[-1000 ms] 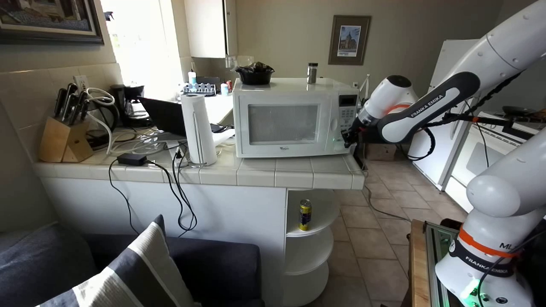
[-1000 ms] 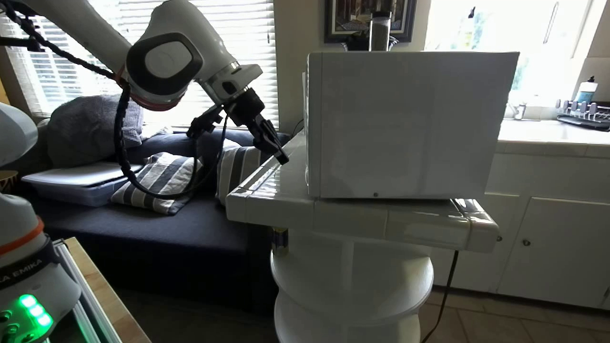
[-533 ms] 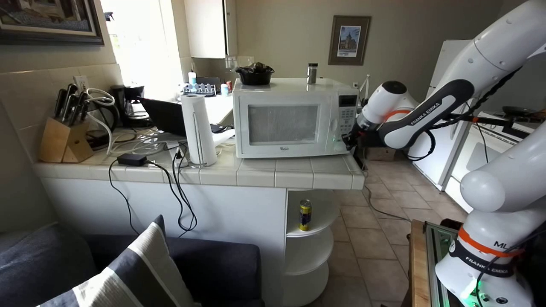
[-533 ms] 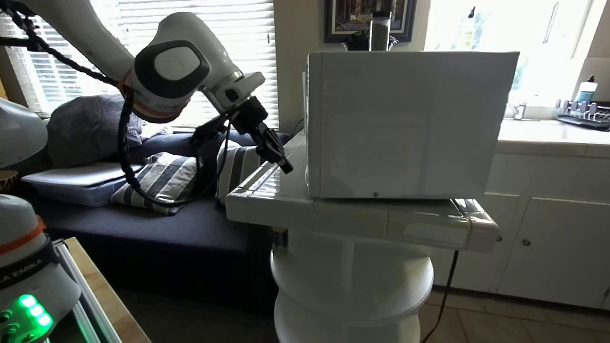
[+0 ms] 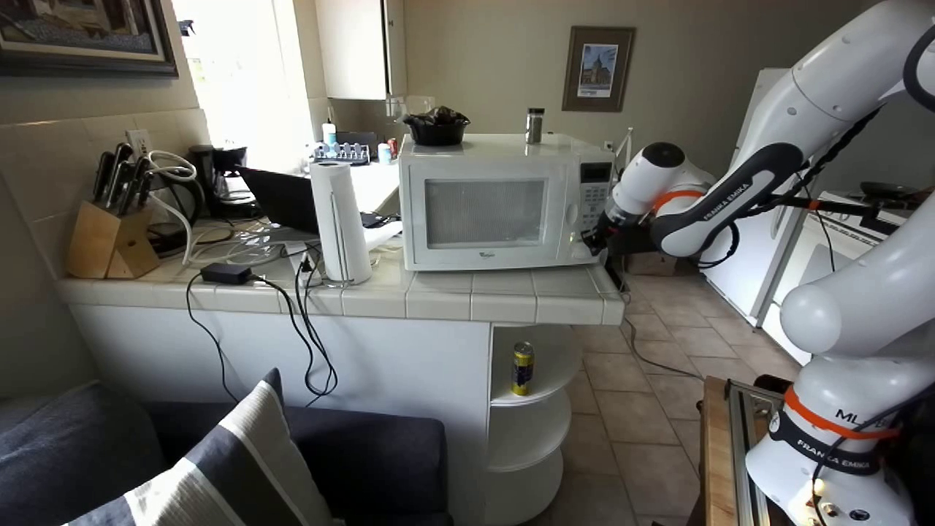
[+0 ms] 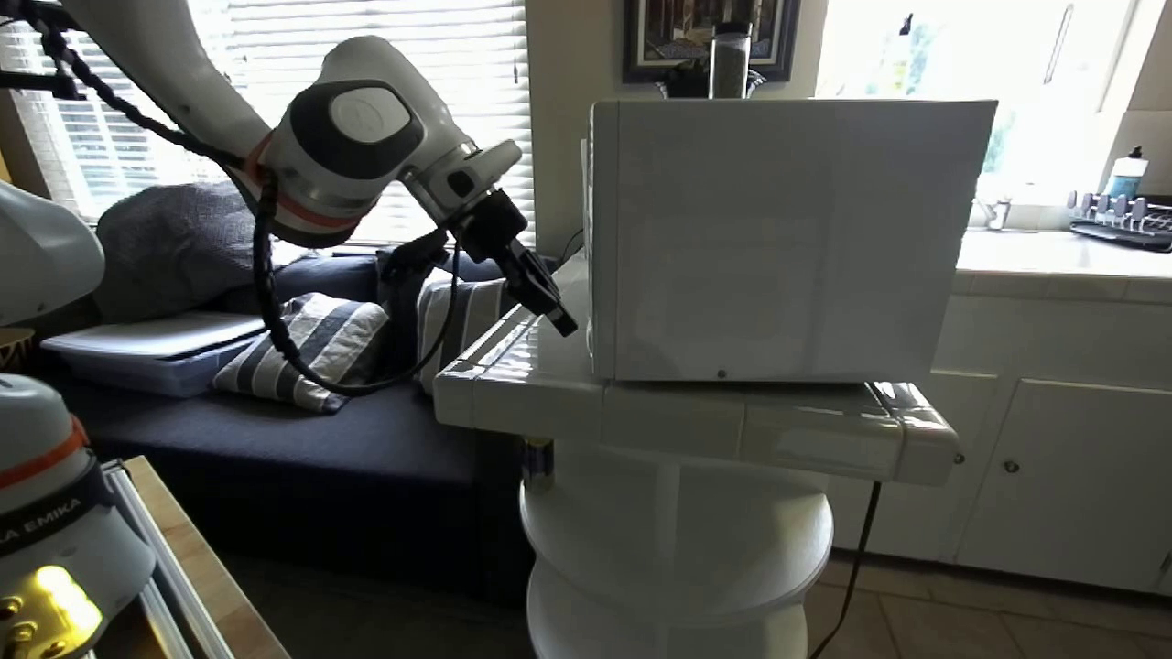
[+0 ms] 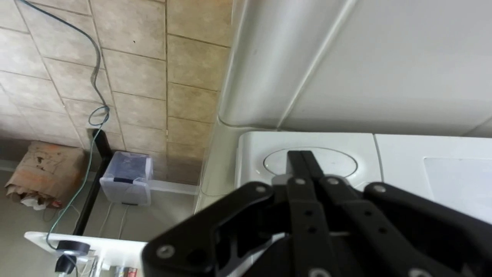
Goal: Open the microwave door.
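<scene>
The microwave door is white-framed with a wide dark window and is shut. Part of the door shows at the right of the wrist view. A white oval button sits low on the control strip, left of the door seam in the wrist view. My gripper is shut and empty, its two fingertips together in front of the button and partly hiding it. In an exterior view the gripper points down and forward, with a small gap between its tips and the microwave front. The door is hidden there.
The microwave stands on a tiled counter near its end. A black bowl and a shaker stand on top of it. A paper towel roll is beside it. A can stands on the shelf below.
My gripper has moved toward the microwave front and slightly down. The light on the arm's base has turned from green to yellow. The door has not moved.
</scene>
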`<action>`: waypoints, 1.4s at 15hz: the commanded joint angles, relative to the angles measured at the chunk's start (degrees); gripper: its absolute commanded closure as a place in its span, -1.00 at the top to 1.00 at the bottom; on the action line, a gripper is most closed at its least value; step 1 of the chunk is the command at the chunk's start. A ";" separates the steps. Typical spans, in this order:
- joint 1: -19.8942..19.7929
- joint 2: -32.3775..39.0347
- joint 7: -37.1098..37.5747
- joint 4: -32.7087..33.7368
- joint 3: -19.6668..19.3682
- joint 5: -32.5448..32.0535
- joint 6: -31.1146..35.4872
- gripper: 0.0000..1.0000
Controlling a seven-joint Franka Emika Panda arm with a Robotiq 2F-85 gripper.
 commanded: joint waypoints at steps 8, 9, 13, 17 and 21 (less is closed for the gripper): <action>-8.79 5.07 11.22 4.22 8.38 -13.80 1.26 -1.00; -9.48 5.28 12.35 4.61 8.87 -15.22 1.11 -1.00; -11.88 6.43 16.42 6.24 10.45 -22.03 1.01 -1.00; -14.04 6.74 22.05 7.83 11.96 -31.56 0.53 -1.00; -15.31 8.06 30.15 9.87 13.16 -45.08 -1.01 -1.00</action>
